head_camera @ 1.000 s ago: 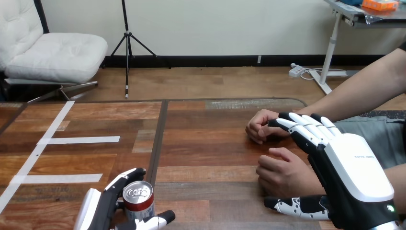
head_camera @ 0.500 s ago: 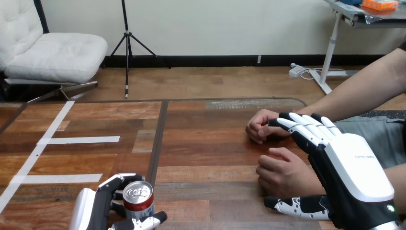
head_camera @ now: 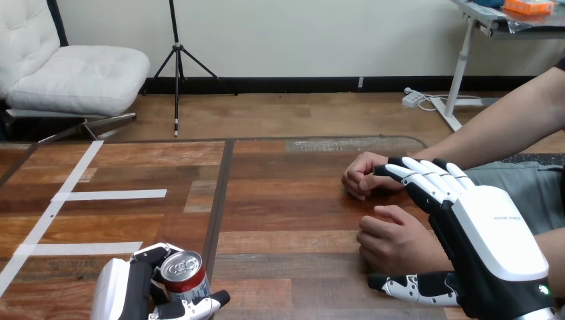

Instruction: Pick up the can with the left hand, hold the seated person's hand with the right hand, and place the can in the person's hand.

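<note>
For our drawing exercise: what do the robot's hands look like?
The right hand and left hand are black, with smooth white back shells and black-and-white jointed fingers. The right shell bears small grey print, with a green light near the wrist.

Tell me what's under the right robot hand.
The person's nearer hand, resting on the table, shows past the right robot hand. Its wrist is covered, so contact there can't be seen.

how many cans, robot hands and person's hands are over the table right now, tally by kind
can: 1
robot hands: 2 (left hand, right hand)
person's hands: 2 (person's farther hand, person's nearer hand)
total: 5
</note>
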You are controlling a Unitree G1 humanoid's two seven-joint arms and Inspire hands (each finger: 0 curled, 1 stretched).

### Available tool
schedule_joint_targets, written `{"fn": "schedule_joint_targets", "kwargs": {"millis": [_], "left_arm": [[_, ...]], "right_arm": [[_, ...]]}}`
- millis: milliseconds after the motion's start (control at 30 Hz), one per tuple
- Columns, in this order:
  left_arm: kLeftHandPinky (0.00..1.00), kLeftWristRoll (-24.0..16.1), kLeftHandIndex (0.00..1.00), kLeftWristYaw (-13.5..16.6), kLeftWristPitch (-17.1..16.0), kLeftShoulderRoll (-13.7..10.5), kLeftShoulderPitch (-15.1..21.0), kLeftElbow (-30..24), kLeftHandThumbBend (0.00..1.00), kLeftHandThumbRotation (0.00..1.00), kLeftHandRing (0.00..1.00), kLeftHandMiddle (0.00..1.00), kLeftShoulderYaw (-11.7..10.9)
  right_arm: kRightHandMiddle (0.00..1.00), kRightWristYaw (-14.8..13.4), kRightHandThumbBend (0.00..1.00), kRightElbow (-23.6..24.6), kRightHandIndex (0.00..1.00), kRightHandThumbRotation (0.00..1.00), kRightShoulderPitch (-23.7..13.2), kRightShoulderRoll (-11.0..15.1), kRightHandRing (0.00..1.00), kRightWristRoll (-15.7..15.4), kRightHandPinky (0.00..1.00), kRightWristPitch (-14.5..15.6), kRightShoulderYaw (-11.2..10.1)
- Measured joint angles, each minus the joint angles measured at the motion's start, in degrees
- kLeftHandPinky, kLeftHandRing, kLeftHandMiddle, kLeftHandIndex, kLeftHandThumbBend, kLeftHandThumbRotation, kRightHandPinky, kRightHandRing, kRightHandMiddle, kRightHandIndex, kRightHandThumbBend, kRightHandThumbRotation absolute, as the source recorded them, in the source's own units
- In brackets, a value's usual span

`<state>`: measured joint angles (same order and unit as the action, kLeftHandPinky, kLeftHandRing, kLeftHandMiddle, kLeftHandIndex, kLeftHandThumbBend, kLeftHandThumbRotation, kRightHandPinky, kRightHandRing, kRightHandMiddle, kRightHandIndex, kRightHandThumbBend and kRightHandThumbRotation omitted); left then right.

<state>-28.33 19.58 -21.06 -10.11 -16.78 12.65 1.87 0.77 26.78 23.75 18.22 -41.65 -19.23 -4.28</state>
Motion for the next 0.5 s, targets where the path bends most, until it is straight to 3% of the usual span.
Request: {"fn": "schedule_joint_targets", "kwargs": {"millis": [500], "left_arm": [[0.22, -1.03, 0.37, 2.79, -1.47, -0.35, 1.02, 2.52, 0.77, 0.0, 0.29, 0.36, 0.26]], "right_arm": [[0.9, 0.0, 0.87, 0.0, 0.84, 0.01, 0.0, 0.0, 0.9, 0.0, 0.95, -0.01, 0.0]]}}
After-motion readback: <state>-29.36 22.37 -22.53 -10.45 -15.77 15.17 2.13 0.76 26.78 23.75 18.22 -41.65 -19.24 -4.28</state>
